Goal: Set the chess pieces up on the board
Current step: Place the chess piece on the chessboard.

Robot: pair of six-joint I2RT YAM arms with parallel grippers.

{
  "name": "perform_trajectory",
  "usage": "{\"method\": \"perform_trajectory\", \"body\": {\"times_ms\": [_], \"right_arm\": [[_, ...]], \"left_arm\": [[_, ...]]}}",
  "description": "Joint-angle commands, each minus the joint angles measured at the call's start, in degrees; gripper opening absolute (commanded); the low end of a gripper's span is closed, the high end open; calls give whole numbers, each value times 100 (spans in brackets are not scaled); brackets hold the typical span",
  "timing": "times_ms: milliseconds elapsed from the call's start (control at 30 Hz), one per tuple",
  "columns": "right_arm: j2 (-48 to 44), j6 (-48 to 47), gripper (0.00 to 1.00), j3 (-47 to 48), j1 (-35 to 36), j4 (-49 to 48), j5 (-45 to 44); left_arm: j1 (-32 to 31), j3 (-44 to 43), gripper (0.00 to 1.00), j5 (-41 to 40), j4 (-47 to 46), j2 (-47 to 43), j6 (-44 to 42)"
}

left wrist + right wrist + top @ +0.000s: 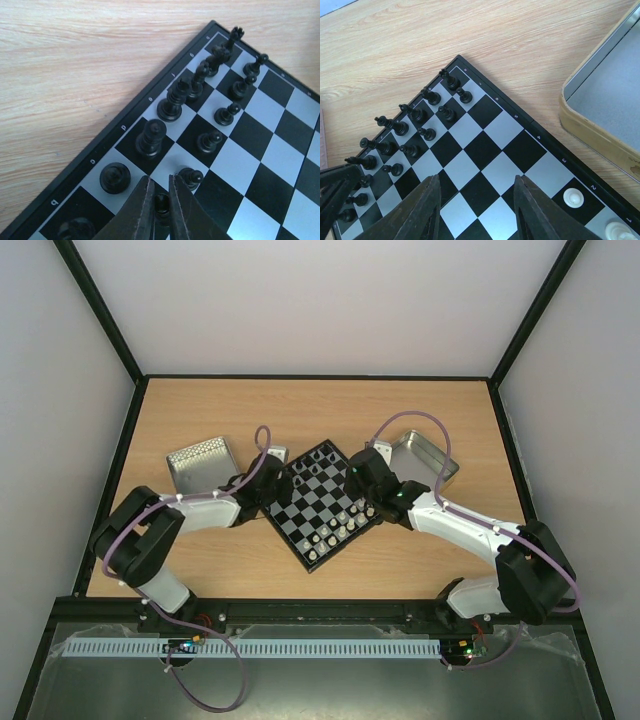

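Left gripper: jaws nearly together, pinching a black pawn on the second row of the board, close to the lettered edge. Looks like contact on both sides, so judged gripped. Right gripper: spread wide, empty, hovering above mid-board squares.

Black set ranked in two rows along that edge. White pieces on the opposite side, seen only in part from the right wrist.

Risks, as judged:
- Neighbouring pawn just beside one finger. Likely knocked over by sideways drift or a wide opening.
- Tall piece directly ahead of the fingertips. Toppled by any forward push.
- Tiny men, close packed. One fall probably taking others with it.
- Pawn possibly clinging to a pad on release and dragged off its square.
- Both wrists over the same small board in the top view. Some chance of arm contact.

Surface: pale wood-grain table, flat and matt. Textured tin left of the board, plain tin right of it. White walls, black frame all round.
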State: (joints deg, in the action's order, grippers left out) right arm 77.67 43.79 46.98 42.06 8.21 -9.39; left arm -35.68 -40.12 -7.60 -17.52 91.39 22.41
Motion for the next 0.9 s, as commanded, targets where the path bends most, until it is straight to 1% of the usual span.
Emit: {"method": "perform_trajectory", "body": {"times_ms": [0, 133, 300, 600, 867], "right_arm": [[-32, 64, 40, -73, -9, -78, -151], [-37, 66, 40, -68, -10, -61, -152], [-50, 57, 40, -84, -6, -57, -151], [-59, 59, 40, -101, -10, -52, -151], [-176, 79, 40, -8, -6, -29, -159]], "left_arm": [[-141, 82, 10, -160, -164, 160, -152], [-184, 83, 11, -289, -172, 220, -150], [-186, 89, 15, -376, -182, 238, -175], [-191, 60, 18, -461, -158, 281, -273], [-185, -49, 26, -243, 198, -405, -123]]}}
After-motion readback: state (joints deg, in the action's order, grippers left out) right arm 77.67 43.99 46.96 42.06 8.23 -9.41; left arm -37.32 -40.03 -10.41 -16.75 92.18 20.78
